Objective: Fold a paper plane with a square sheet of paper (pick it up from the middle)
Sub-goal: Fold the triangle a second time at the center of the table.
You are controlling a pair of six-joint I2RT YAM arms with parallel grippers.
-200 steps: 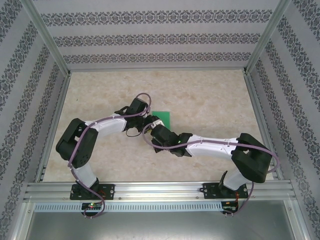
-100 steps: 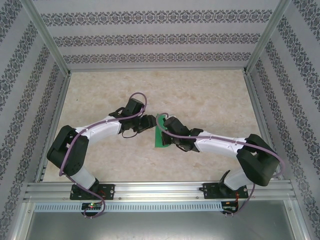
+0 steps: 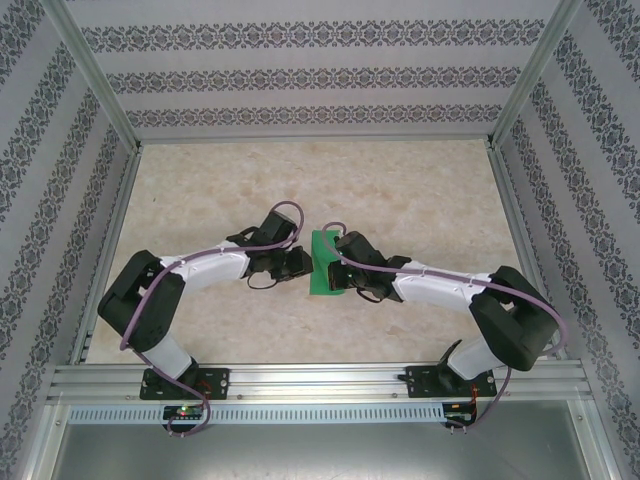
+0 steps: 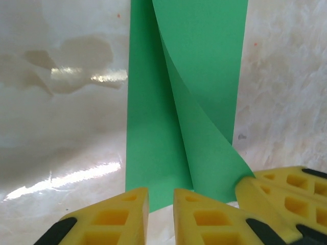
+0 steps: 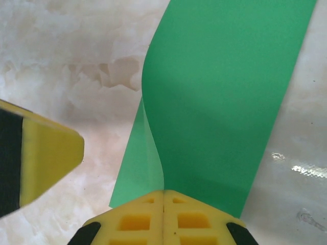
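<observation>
Paper (image 3: 320, 282) lies mid-table (image 3: 420, 200), between the two grippers. Part of it lies flat and one flap is lifted, curling over toward the right side. Right gripper (image 5: 163, 204) has its fingers pressed together, pinching the lifted flap's edge. Left gripper (image 4: 161, 210) sits at the paper's near edge with its fingers narrow and a small gap showing between the tips. The flat layer's edge reaches into that gap. The two grippers are just beside each other at the paper.
</observation>
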